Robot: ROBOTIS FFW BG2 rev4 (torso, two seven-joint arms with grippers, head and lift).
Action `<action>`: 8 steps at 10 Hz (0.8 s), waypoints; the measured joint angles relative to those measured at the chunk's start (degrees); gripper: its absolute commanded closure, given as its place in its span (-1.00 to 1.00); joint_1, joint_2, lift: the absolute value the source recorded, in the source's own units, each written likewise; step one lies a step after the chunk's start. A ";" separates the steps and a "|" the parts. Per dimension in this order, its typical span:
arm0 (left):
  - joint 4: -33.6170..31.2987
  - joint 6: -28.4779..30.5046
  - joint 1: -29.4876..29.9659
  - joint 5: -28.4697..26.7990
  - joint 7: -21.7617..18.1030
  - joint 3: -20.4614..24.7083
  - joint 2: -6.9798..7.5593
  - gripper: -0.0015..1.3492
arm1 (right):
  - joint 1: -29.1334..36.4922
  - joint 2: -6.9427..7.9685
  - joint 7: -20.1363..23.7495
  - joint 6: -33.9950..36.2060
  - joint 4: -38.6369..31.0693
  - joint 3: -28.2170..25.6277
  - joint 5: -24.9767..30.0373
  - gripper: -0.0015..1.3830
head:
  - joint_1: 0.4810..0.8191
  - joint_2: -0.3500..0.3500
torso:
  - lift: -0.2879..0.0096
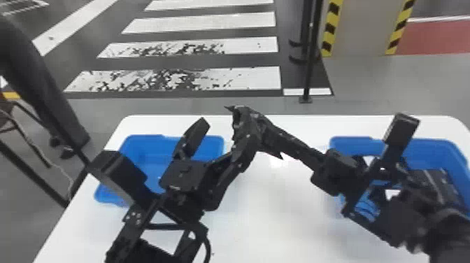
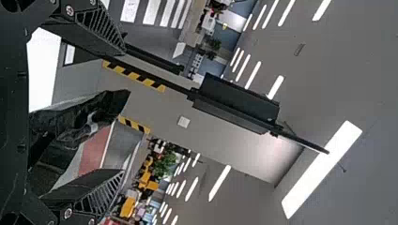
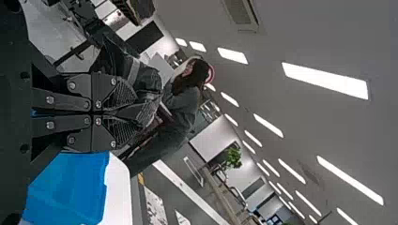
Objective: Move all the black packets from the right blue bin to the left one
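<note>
Right arm point(image 1: 451, 230) is located nearest the camera, angled from the near right over the right blue bin point(image 1: 432, 144). Its right gripper point(image 1: 271, 134) is directed left over the table; in the right wrist view, its fingers point(image 3: 123, 93) are closed and a crumpled black packet point(image 3: 143, 79) is clamped at the tips. The left gripper point(image 1: 244, 143) is angled inward from the near left to meet it. In the left wrist view, its fingers point(image 2: 96, 30) are spread wide, and the packet is positioned between them; contact there cannot be confirmed. Black packets point(image 1: 449, 182) are also seen in the right bin, partly hidden by the right arm. The left blue bin point(image 1: 140, 141) is partly covered by the left arm point(image 1: 119, 175). Between the inner bin rims, a broad stretch of white table point(image 1: 279, 224) is presented, bounded by its straight far edge.
</note>
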 measured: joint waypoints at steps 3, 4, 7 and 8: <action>1.09 0.63 -0.59 0.49 -0.61 0.04 -0.09 -0.58 | -0.54 -0.26 0.00 0.00 -0.42 2.51 -1.59 0.65 | 0.27 0.46 | -0.01; 1.15 0.38 -0.71 0.06 -0.52 0.04 -0.15 0.09 | -0.61 -0.28 0.00 0.00 -0.43 2.83 -1.86 0.65 | 0.27 0.48 | -0.01; 1.16 0.69 -0.77 -0.97 -0.09 0.40 -0.32 0.79 | -0.87 -0.36 0.00 -0.31 -0.22 2.96 -2.37 0.65 | 0.27 0.49 | -0.01; 1.05 1.18 -0.82 -2.32 -0.07 0.42 -0.33 0.79 | -1.14 -0.37 0.00 -0.57 0.08 3.18 -2.54 0.65 | 0.27 0.49 | -0.01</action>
